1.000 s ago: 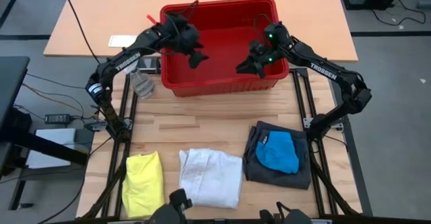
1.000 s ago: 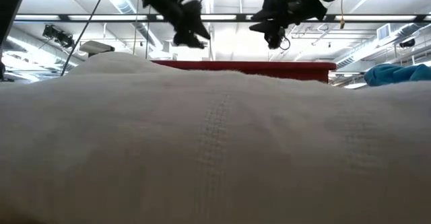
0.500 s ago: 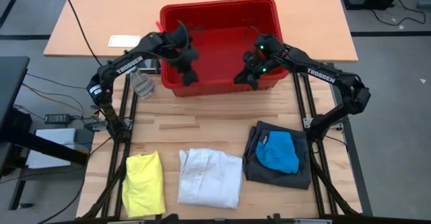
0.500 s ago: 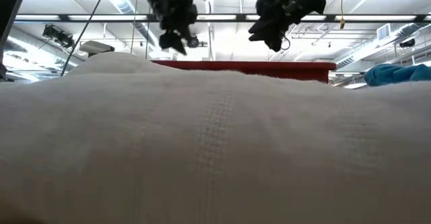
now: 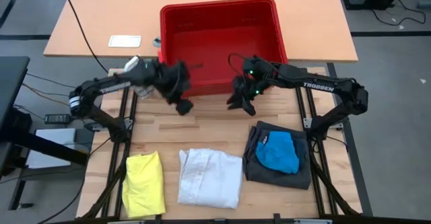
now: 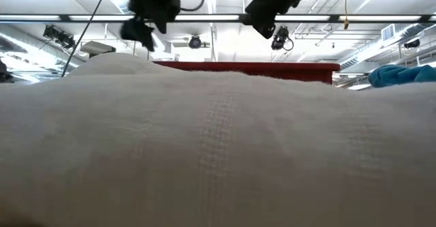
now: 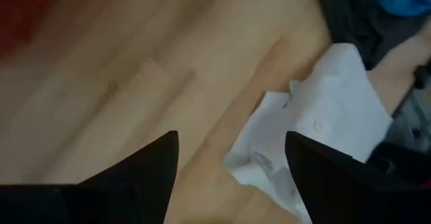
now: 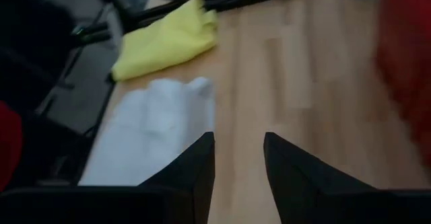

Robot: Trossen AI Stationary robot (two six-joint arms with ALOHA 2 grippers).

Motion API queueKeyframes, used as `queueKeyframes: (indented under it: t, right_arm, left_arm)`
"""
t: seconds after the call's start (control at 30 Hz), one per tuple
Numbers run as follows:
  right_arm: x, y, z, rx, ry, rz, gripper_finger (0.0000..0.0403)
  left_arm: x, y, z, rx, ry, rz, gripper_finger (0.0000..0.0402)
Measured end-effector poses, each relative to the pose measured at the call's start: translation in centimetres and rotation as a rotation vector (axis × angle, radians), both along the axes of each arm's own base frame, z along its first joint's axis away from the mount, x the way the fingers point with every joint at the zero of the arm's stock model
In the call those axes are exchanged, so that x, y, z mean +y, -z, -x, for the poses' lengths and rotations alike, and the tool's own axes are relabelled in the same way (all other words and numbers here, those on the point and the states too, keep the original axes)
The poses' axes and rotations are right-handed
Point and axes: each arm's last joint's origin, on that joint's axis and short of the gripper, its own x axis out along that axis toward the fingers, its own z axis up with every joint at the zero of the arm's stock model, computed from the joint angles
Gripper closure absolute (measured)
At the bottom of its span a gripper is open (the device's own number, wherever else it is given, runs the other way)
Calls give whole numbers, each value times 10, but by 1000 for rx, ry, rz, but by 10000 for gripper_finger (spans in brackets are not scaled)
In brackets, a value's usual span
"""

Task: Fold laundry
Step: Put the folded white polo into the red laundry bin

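Both hands were seen over bare wood just in front of the red basket (image 5: pixel 219 42), nothing gripped in either. Left hand (image 5: pixel 182 103) had fingers spread wide, empty, per its wrist view; right hand (image 5: pixel 240 101) showed a narrower gap btwn fingers, also empty. Laundry was laid in a row along the near tabletop (image 5: pixel 215 126) edge: yellow shirt (image 5: pixel 143 183) at left, white garment (image 5: pixel 211 177) in the middle, dark grey shorts (image 5: pixel 269 167) at right w/ a bright blue piece (image 5: pixel 277 151) on top. All three piles looked already folded. Basket interior appeared empty as far as could be judged from above. Step in hand was judged to be betw. garments or at the end: arms clear of the basket w/o cloth. Next move, if any piece were left, would call for both hands to be lowered onto its edges; otherwise arms would need parking clear of the piles.
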Motion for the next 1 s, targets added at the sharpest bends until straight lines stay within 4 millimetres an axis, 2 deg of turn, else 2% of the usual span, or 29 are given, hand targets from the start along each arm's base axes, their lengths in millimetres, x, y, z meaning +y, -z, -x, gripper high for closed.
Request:
queueKeyframes:
  t: [0.23, 0.37, 0.5, 0.57, 0.67, 0.77, 1.0]
  right_arm:
    - [38, 5, -1, 59, -221, -101, 246]
    - [68, 4, -7, 19, -345, -51, 218]
    - [96, 7, -17, 22, -349, 13, 173]
    - [107, 17, -21, 82, -293, 48, 147]
    - [114, 35, -24, 197, -173, 50, 109]
    - [114, 56, -22, 288, -109, -20, 81]
    - [123, 106, -12, 358, -43, -141, 57]
  left_arm:
    - [-92, 31, -9, -5, -177, 110, 127]
    - [-139, 53, -16, -41, -226, 163, 127]
    - [-177, 73, -18, -67, -273, 270, 127]
    - [-194, 79, -18, -76, -284, 300, 127]
    - [-209, 95, -15, -12, -318, 305, 127]
    - [-217, 108, -16, 34, -362, 299, 127]
    - [-227, 139, -27, 67, -390, 210, 122]
